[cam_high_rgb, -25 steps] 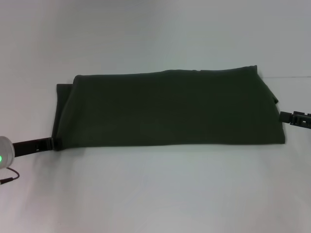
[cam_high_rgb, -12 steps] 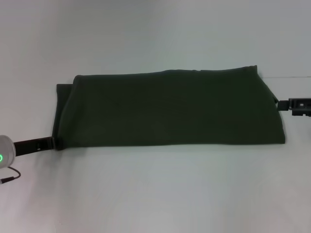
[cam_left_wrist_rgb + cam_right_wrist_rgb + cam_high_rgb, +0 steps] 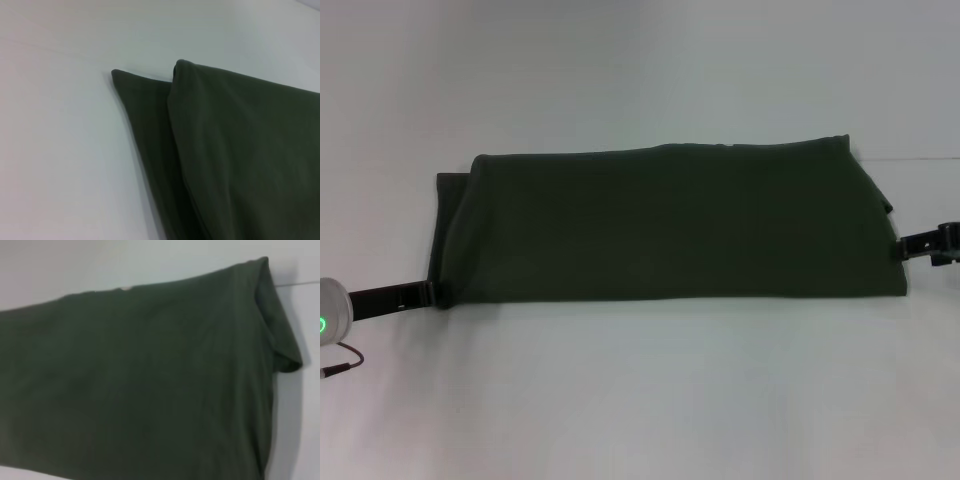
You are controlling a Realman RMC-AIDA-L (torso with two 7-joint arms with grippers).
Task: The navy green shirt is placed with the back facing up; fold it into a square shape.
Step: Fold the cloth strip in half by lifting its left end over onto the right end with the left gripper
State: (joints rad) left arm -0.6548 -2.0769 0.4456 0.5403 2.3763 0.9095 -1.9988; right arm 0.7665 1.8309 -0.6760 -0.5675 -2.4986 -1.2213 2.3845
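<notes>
My left claw [image 3: 432,294] is touching the folded navy green shirt [image 3: 665,225]'s left end and my right claw is above its right end; grip states unclear.

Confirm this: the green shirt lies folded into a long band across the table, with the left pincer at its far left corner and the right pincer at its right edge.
One detail is wrong. In the head view, the left pincer sits at the near left corner of the navy green shirt, not the far one. The rest holds: the shirt is a long folded band on the table, and the right pincer is at its right edge.
</notes>
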